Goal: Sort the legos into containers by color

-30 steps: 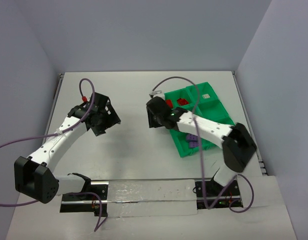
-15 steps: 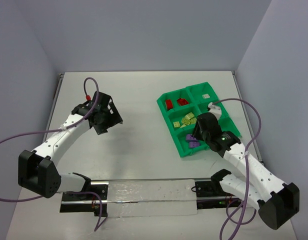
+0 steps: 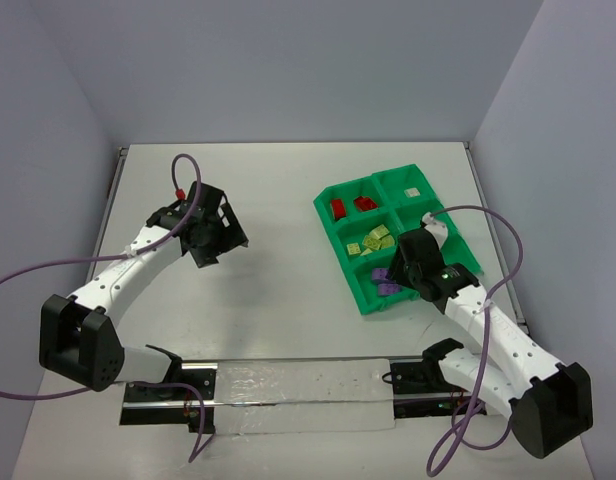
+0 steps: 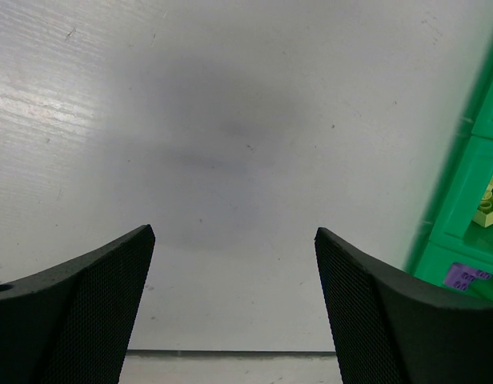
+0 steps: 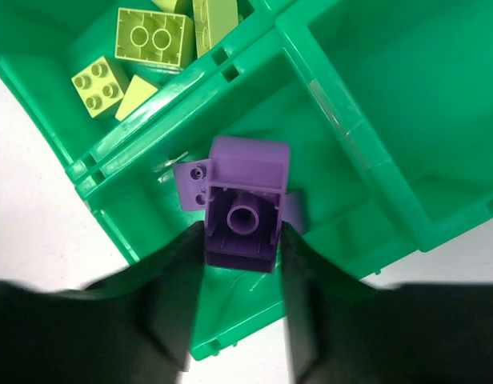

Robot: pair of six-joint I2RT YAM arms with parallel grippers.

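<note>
The green tray (image 3: 338,250) of containers lies right of centre. Red legos (image 3: 338,208) fill its far-left compartment, yellow-green legos (image 3: 373,240) the middle-left, a cream lego (image 3: 412,192) the far-right, and purple legos (image 3: 386,283) the near-left. My right gripper (image 3: 403,270) hovers over that near-left compartment. In the right wrist view the gripper (image 5: 242,232) is opening around a purple lego (image 5: 246,172), underside toward the camera, and its fingers look blurred. Other purple pieces (image 5: 190,184) lie beneath. My left gripper (image 3: 213,240) hangs open over bare table, with nothing between its fingers (image 4: 234,232).
The left wrist view catches the tray's edge (image 4: 454,184) at far right, with a yellow-green lego (image 4: 490,208) and a purple one (image 4: 462,276) inside. Purple cables loop off both arms. Walls close in the table on three sides.
My right arm has pulled back from beyond the tray's left side and now releases the purple lego over the near-left compartment. The left arm has barely shifted.
</note>
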